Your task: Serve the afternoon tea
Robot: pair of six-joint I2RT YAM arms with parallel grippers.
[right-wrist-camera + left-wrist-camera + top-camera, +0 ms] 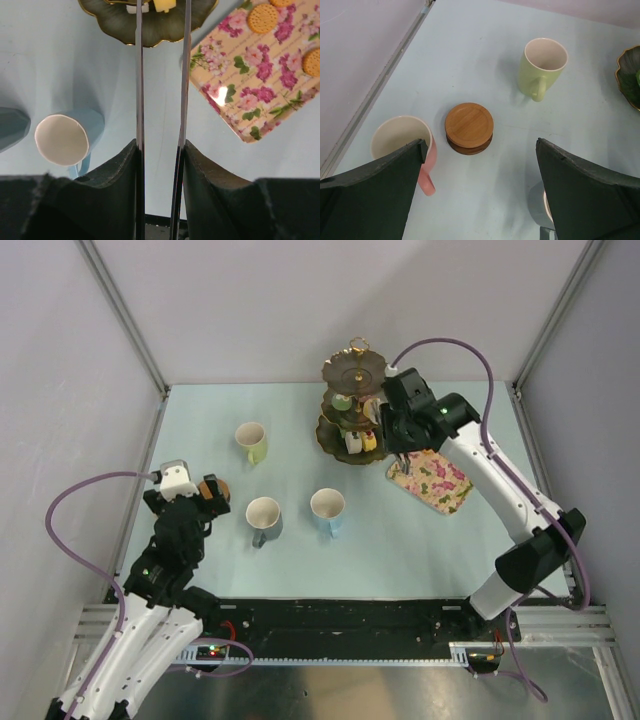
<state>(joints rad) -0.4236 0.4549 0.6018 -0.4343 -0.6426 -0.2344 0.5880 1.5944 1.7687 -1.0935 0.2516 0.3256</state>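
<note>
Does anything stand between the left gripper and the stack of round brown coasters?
Nothing visible does. The open left gripper faces the stack of round brown wooden coasters, which shows framed between its fingers; the pink mug stands off to one side, apart from the stack.

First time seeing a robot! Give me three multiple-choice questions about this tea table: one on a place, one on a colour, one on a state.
1. The coaster stack lies: A beside the pink mug; B on the cake stand; C inside a mug.
2. The mug nearest the floral tray is: A pink; B blue; C grey.
3. The left tool is: A shut on a mug; B open and empty; C shut on a coaster.
Answers: A, they sit side by side; B, the blue mug stands closest to it; B, it gapes wide with nothing gripped.
</note>
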